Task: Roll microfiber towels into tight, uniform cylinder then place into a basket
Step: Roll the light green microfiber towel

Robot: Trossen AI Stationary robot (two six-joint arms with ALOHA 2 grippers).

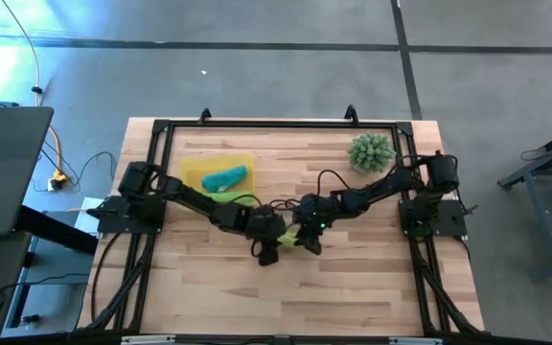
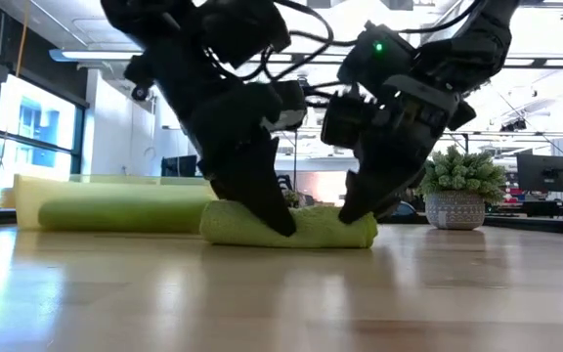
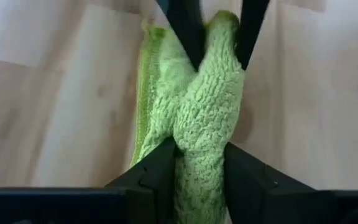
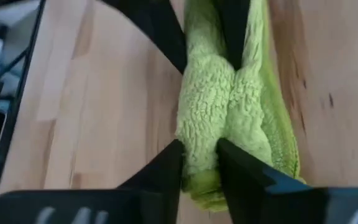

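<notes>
Pale wooden tabletop [image 1: 353,287] stretches under me, with grey floor all round it and an open office showing beyond the far edge in the low view. Both my arms meet at the middle of the boards over one lime green towel [image 2: 291,227], which lies there as a rolled log, flat on the wood.

My left fingers [image 3: 199,165] straddle one end of that roll, narrow, pressing the pile in on both sides. My right fingers [image 4: 199,163] do the same at the other end, also narrow and squeezing the cloth. In each wrist view I can see the other arm's fingers clamped on the far end.

Away to my left sits the yellow basket [image 1: 194,169], with the teal towel [image 1: 224,178] already lying in it as a roll. The low view also shows a long green roll [image 2: 125,215] against the basket's wall; I cannot tell whether it lies inside or just beside. A potted spiky plant [image 1: 371,152] stands near my right arm's base, well apart from the work.

I judge the rolling of this towel nearly finished: it looks like a cylinder, though one loose edge trails along its side. Next I need to let go with my right fingers and move them off, leaving the roll on the table.
</notes>
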